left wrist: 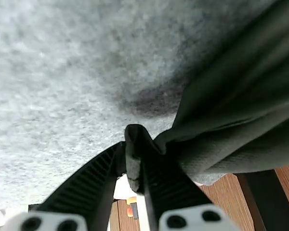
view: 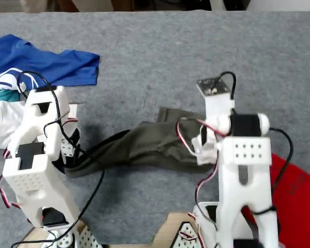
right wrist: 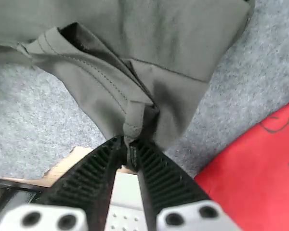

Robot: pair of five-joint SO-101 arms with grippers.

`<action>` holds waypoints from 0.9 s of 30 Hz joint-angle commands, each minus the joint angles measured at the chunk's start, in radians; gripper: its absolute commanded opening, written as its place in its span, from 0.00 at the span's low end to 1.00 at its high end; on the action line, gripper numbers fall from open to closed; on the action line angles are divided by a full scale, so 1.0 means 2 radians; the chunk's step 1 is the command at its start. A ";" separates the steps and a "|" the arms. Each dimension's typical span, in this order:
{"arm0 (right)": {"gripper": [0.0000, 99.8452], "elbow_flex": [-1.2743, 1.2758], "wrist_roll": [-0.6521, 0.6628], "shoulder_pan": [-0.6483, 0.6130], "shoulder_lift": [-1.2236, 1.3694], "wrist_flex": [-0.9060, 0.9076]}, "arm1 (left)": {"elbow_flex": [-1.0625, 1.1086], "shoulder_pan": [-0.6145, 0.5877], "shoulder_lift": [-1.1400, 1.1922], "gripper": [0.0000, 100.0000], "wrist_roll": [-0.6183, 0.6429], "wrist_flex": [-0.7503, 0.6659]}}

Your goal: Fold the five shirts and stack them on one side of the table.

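On the grey worktop (view: 170, 46), an olive shirt (view: 144, 143) spans the gap between two claws.

At the far left, a blue shirt (view: 46, 64) lies crumpled towards the back, and a white shirt (view: 1, 120) touches it just in front. Next to these, the left claw (left wrist: 134, 144) is clamped on a bunched fold at the olive shirt's left end, with the cloth pinched between its jaws. From there the shirt runs rightward across the middle of the worktop as a long, creased band. The right claw (right wrist: 130, 142) is closed tight on a stitched fold at the shirt's right end. At the right front corner, just beside that arm, a red shirt (view: 295, 199) lies flat.
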 commanded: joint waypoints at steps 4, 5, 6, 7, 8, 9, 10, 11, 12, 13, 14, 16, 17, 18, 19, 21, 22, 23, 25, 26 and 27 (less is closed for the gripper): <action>0.00 0.040 0.081 0.136 -0.076 -0.012 | 0.015 -0.005 -0.028 0.02 -0.002 -0.005; 0.00 0.040 0.098 0.163 -0.079 -0.019 | 0.014 -0.005 -0.028 0.02 -0.002 -0.005; 0.00 0.039 0.113 0.189 -0.081 -0.027 | 0.011 -0.005 -0.028 0.02 -0.002 -0.005; 0.00 0.036 0.121 0.211 -0.081 -0.038 | 0.005 -0.005 -0.029 0.02 -0.002 -0.005; 0.00 0.036 0.128 0.227 -0.081 -0.048 | -0.007 -0.005 -0.029 0.02 -0.002 -0.005; 0.00 0.031 0.130 0.236 -0.081 -0.053 | -0.021 -0.005 -0.029 0.02 0.008 -0.005; 0.00 0.023 0.130 0.240 -0.081 -0.054 | -0.039 -0.005 -0.029 0.02 0.022 -0.003; 0.00 0.011 0.128 0.241 -0.081 -0.054 | -0.060 -0.005 -0.029 0.02 0.036 -0.001; 0.00 -0.004 0.127 0.241 -0.082 -0.054 | -0.084 -0.005 -0.029 0.02 0.048 0.006; 0.00 -0.022 0.124 0.241 -0.082 -0.054 | -0.112 -0.005 -0.030 0.02 0.063 0.017; 0.00 -0.044 0.114 0.241 -0.083 -0.055 | -0.144 -0.005 -0.030 0.02 0.077 0.030; 0.00 -0.097 0.087 0.238 -0.082 -0.058 | -0.210 -0.005 -0.030 0.02 0.103 0.045; 0.00 -0.127 0.076 0.238 -0.081 -0.058 | -0.240 -0.006 -0.031 0.02 0.117 0.045; 0.00 -0.158 0.065 0.237 -0.081 -0.059 | -0.269 -0.012 -0.038 0.02 0.132 0.045; 0.00 -0.187 0.054 0.237 -0.081 -0.066 | -0.295 -0.015 -0.050 0.02 0.146 0.045; 0.00 -0.235 0.035 0.238 -0.081 -0.093 | -0.334 -0.018 -0.088 0.02 0.165 0.045; 0.00 -0.254 0.027 0.238 -0.081 -0.108 | -0.348 -0.018 -0.110 0.02 0.170 0.045; 0.00 -0.271 0.021 0.238 -0.081 -0.124 | -0.359 -0.017 -0.135 0.02 0.174 0.045; 0.00 -0.300 0.003 0.238 -0.082 -0.156 | -0.372 -0.015 -0.185 0.02 0.182 0.045; 0.00 -0.312 -0.006 0.238 -0.082 -0.173 | -0.377 -0.014 -0.209 0.02 0.186 0.045; 0.00 -0.323 -0.016 0.238 -0.082 -0.189 | -0.380 -0.014 -0.234 0.02 0.191 0.045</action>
